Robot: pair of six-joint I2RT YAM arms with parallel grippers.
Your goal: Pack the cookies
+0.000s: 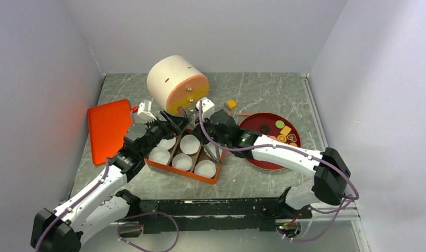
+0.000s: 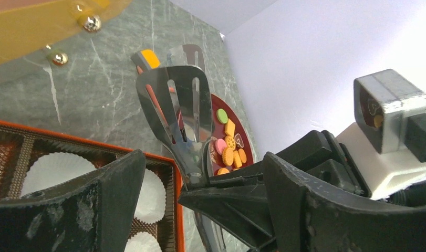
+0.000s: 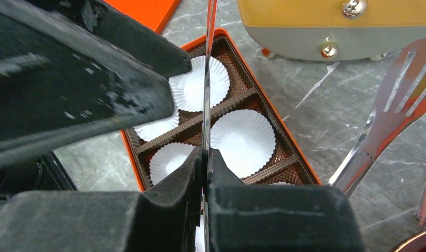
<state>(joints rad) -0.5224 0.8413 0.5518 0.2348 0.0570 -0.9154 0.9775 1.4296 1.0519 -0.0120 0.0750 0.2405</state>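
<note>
The cookies [image 1: 280,131] lie on a dark red plate [image 1: 268,157] at the right; they also show in the left wrist view [image 2: 229,148]. An orange box [image 1: 160,165] holds several white paper cups [image 1: 189,143], all empty. My right gripper [image 1: 203,137] is over the box, shut on metal tongs [image 3: 206,89] seen edge-on; the tongs' slotted blades [image 2: 176,113] point toward the back. My left gripper [image 2: 203,157] is open, its jaws wide on either side of the tongs and the right fingers [image 2: 242,202], touching neither as far as I can tell.
A cream drum with a yellow face [image 1: 177,84] lies just behind the box. An orange lid [image 1: 110,128] lies at the left. An orange-tipped tool [image 1: 231,104] lies behind the plate. White walls close in three sides.
</note>
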